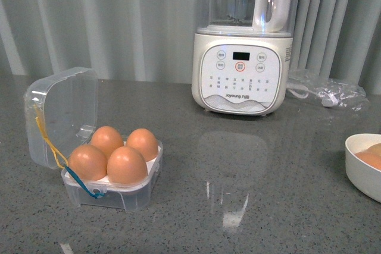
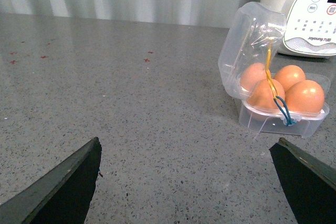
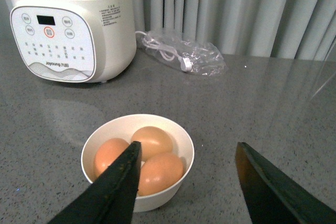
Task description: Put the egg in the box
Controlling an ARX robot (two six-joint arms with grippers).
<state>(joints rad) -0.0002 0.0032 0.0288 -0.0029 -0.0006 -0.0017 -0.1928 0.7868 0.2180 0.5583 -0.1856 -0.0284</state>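
Left fingers (image 2: pixel 63 187), seen from the left wrist, stand wide apart with only bare grey bench (image 2: pixel 157 129) in the gap; they hold nothing. Ahead of them, off toward one fingertip rather than centred in the gap, sits the box (image 2: pixel 273 125). Its clear lid (image 2: pixel 247 35) is raised on the hinge, and a yellow cord (image 2: pixel 270 74) and a blue cord (image 2: pixel 283 114) hang down its near face.

Right fingers (image 3: pixel 115 192), seen from the right wrist, are likewise spread wide and grip nothing. Just beyond them stands a white bowl (image 3: pixel 178 182) holding three brown eggs (image 3: pixel 152 141). One finger overlaps the bowl's side in this view; whether it touches the bowl cannot be told.

Front view: the box (image 1: pixel 119 197) rests on the bench (image 1: pixel 250 206) well apart from the bowl (image 1: pixel 357 171), which shows only at the picture's edge. Four eggs in the box (image 1: pixel 127 165) fill all four holes of the white insert; which of them is the egg of the task cannot be told. The lid (image 1: pixel 65 108) stands nearly upright to the left of them.

Farther from both pairs of fingers, a cream blender (image 1: pixel 241 75) stands before a pale curtain (image 1: pixel 119 22), with a clear plastic bag (image 1: pixel 327 90) holding a white cable lying beside it.
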